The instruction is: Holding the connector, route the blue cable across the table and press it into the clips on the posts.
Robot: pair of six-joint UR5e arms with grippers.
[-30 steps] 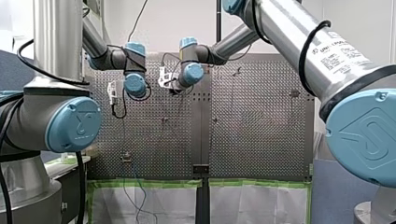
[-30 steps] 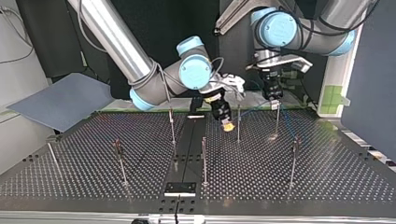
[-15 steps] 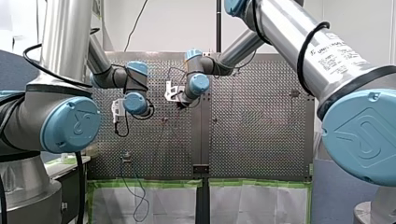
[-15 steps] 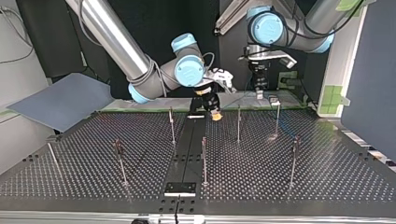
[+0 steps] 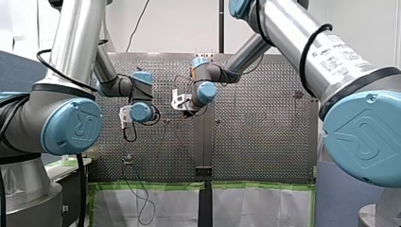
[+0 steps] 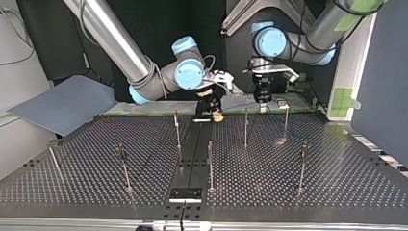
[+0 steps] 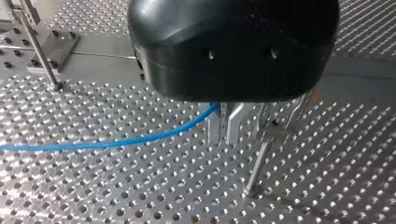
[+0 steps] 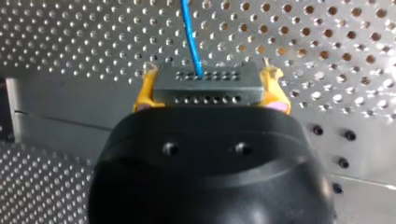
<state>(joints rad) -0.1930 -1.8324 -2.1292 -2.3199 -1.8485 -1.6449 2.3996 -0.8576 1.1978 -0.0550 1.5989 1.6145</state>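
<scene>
Across the perforated table (image 6: 312, 183), dotted with upright posts (image 6: 210, 163), hang low by the far edge in the top view. On my right gripper (image 8: 208, 86): clamped by yellow pads (image 8: 144, 93) on both ends of the grey connector (image 8: 205, 77). Out of the connector's face, runs off as blue cable (image 8: 190, 32). On my left gripper (image 7: 226, 128): pinched together on that cable with metal fingers (image 7: 235, 122), just beside a post.
</scene>
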